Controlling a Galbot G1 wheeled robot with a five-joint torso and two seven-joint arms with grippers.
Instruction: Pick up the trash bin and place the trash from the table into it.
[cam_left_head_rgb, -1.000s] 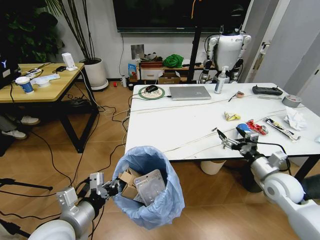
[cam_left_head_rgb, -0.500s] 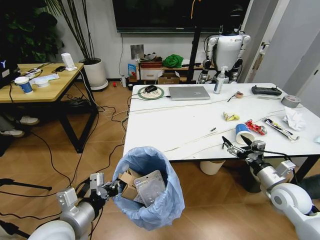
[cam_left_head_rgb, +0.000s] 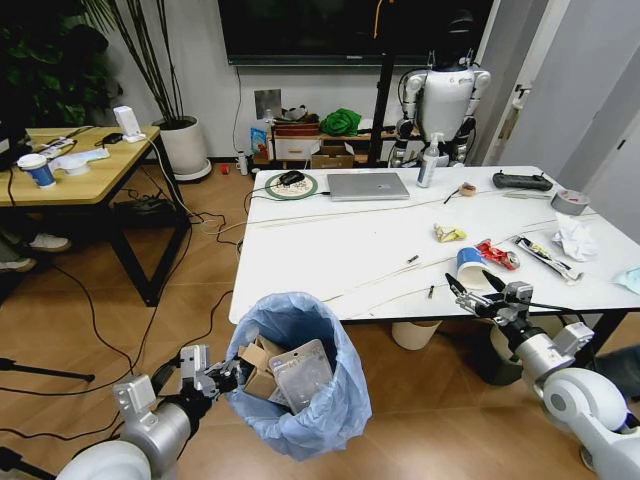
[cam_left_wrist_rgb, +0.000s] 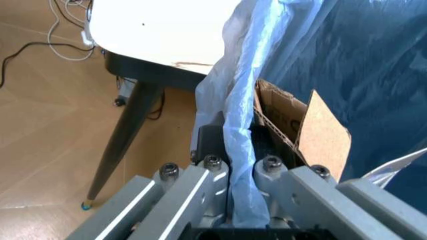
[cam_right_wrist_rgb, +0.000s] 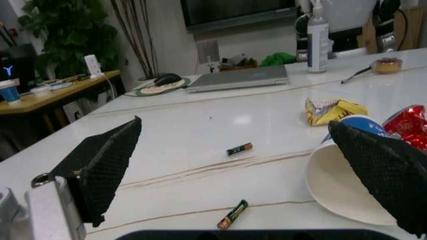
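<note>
The trash bin, lined with a baggy light-blue bag, stands off the table's front left corner. My left gripper is shut on its rim; the left wrist view shows the gripper clamping the bag beside brown cardboard. My right gripper is open at the table's front edge, just short of the blue-white paper cup lying on its side. The right wrist view has the cup by one pad, with a yellow wrapper and a crushed red can behind.
A silver laptop, bottle, black controller and tape roll line the table's far side. White tissue lies at its right end. Two small batteries rest near the cup. A wood-topped desk and floor cables are left.
The camera has shifted, sliding the whole scene slightly left. My right gripper has drawn back from the cup toward the table's front edge. The left gripper still holds the bin rim.
</note>
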